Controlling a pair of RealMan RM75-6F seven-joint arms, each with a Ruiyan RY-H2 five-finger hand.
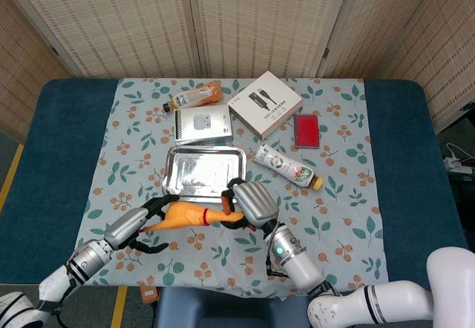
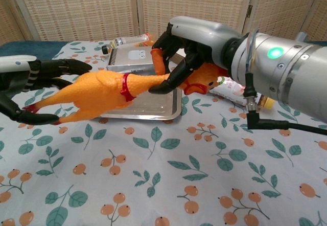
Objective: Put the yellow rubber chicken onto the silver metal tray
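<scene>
Rubber chicken (image 2: 110,90) hangs in the air, stretched level just off the tray's (image 1: 180,174) near edge. The right hand (image 2: 191,47) clamps its neck and head, fingers wrapped around, carrying the weight. The left hand (image 2: 30,85), fingers spread at the tail, is letting go. Tray bare, ready for the drop.

Right hand (image 2: 191,42): silver shell, black fingers (image 2: 162,86); wrist green LED, black cable. Left hand (image 2: 30,77): same.
</scene>
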